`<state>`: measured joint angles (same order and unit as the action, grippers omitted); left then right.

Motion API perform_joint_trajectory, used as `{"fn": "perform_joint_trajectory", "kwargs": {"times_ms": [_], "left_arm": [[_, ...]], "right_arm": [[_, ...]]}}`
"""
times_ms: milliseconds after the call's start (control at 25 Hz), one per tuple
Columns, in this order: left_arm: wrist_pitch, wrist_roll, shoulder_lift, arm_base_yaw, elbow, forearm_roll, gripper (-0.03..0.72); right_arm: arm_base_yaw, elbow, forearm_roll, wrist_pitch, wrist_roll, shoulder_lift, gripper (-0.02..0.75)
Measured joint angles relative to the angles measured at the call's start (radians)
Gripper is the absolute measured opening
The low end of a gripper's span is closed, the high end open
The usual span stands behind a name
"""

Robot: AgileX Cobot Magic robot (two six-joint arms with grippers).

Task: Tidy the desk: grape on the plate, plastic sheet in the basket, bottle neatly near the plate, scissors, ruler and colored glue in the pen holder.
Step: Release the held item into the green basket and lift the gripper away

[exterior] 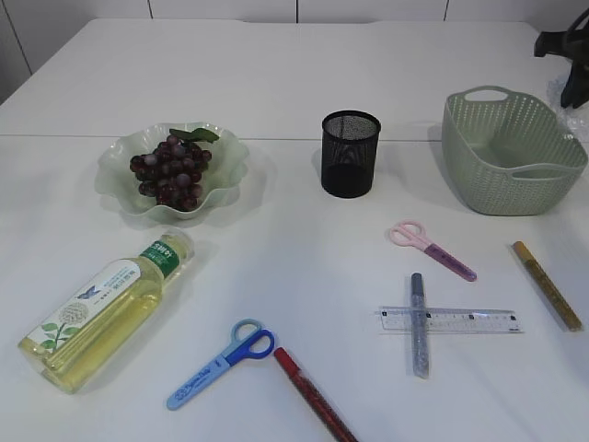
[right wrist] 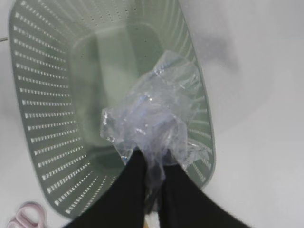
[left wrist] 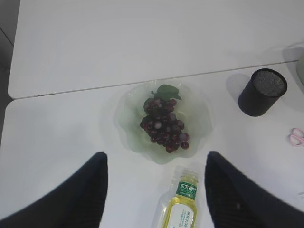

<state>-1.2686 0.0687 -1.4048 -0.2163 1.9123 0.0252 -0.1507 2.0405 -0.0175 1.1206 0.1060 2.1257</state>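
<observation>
Right end effector, lower centre of frame: clamped on crumpled plastic sheet above basket. Left end effector: fingers apart above plate, holding nothing.

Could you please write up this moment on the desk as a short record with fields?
plate: holds the grape bunch
bottle: lying on its side, in front of the plate
pen holder: upright, nothing visible in it
basket: looks empty inside
right gripper: shut on the plastic sheet, above the basket
left gripper: open, holding nothing
ruler: flat, crossed by a silver glue pen
</observation>
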Motion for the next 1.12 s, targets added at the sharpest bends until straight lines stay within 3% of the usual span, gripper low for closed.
{"fn": "perform_joint_trajectory", "kwargs": {"times_ms": [800, 1120], "left_arm": [[0.000, 0.000, 0.000, 0.000, 0.000, 0.000, 0.468], [0.000, 0.000, 0.000, 0.000, 0.000, 0.000, 0.468]], "right_arm": [[0.000, 0.000, 0.000, -0.031, 0.000, 0.000, 0.105], [0.000, 0.000, -0.025, -0.045, 0.000, 0.002, 0.195]]}}
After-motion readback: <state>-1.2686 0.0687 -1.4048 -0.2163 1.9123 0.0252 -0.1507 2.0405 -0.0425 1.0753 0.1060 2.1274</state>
